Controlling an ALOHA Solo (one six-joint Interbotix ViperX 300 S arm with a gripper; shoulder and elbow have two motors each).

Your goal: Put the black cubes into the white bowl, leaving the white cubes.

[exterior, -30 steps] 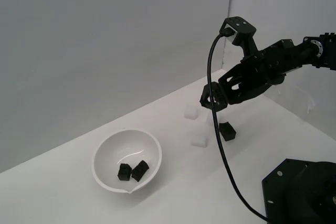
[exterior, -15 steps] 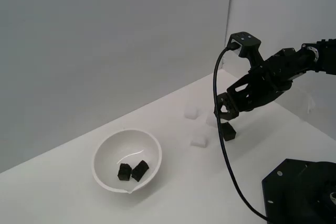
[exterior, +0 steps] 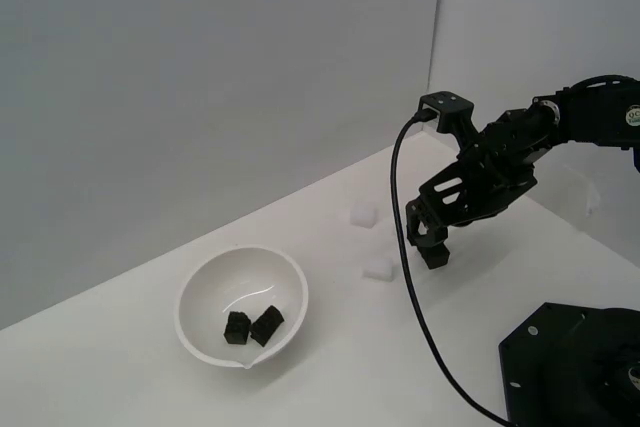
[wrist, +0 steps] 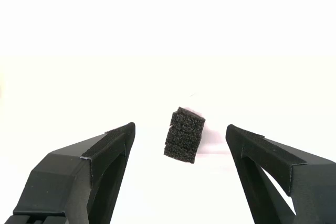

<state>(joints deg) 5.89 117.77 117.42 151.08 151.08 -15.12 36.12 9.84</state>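
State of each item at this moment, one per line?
Gripper: open, jaws on either side of the loose black cube, not touching it.
Loose black cube: on the table, ungrasped.
White bowl: upright, holding two black cubes.
White cubes: on the table, outside the bowl.

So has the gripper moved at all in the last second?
Yes. The gripper has come down and toward the exterior view's right, from beside the white cube to just over the loose black cube, jaws open.

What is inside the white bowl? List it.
Two black cubes lie touching on the floor of the white bowl. No white cubes show inside. The near rim hides a thin strip of the interior, so that part cannot be checked.
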